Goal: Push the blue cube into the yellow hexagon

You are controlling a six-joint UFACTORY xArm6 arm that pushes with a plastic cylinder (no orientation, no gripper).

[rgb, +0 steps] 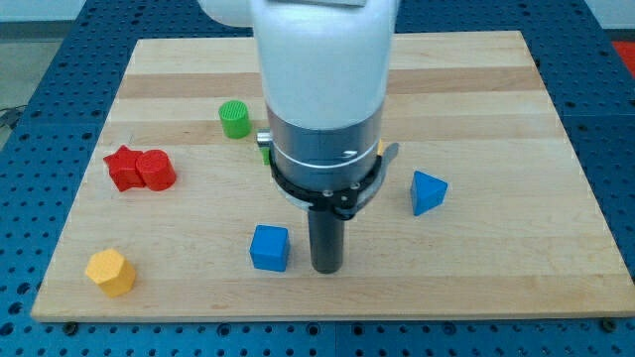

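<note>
The small blue plastic cube (269, 247) is seen on the wooden worktop (496, 89), just left of my tip (326, 269); the yellow hexagon block (109, 272) lies well apart, bottom-left; no fingers are fitted

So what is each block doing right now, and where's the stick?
blue cube: flat, just left of my tip
my tip: on the board, close beside the cube
yellow hexagon: alone, bottom left
red blocks: two, touching
green cylinder: upright
blue wedge: alone, right of the arm
</note>
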